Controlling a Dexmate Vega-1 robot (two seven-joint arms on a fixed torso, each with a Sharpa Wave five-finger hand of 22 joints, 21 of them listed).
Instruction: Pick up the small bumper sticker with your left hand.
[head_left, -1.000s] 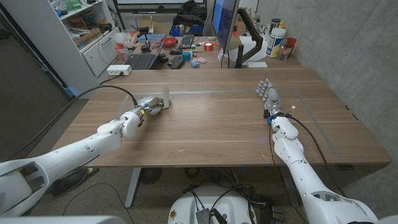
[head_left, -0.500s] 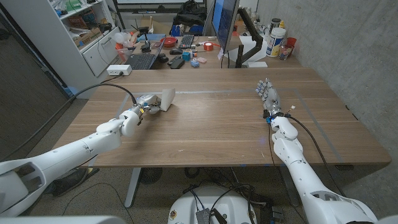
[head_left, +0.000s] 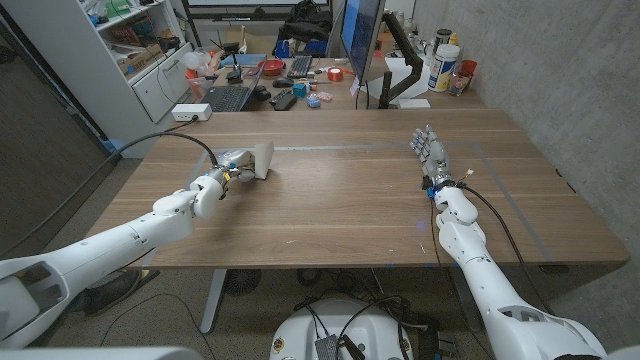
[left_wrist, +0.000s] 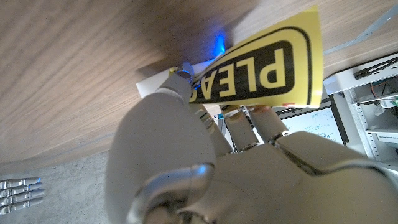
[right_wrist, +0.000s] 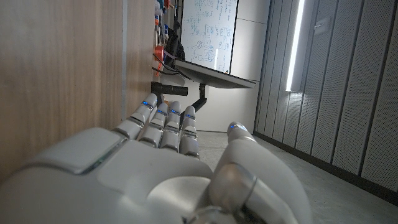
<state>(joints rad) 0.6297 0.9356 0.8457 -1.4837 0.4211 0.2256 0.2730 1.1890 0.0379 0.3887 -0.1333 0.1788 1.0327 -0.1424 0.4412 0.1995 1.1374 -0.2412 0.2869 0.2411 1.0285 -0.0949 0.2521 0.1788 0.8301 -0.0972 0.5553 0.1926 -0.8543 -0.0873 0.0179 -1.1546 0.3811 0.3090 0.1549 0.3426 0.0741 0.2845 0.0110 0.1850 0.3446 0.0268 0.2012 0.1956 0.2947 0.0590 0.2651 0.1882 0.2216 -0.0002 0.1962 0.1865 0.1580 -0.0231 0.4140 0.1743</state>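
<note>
We pinch the small bumper sticker (left_wrist: 264, 68) at its lower edge in our left hand (head_left: 231, 166); it looks light, thin and bendy. Our right hand (head_left: 431, 153) waits with fingers straight, holding nothing.

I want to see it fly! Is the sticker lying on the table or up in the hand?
Up in the hand: the left hand pinches the sticker, which stands raised off the table.
</note>
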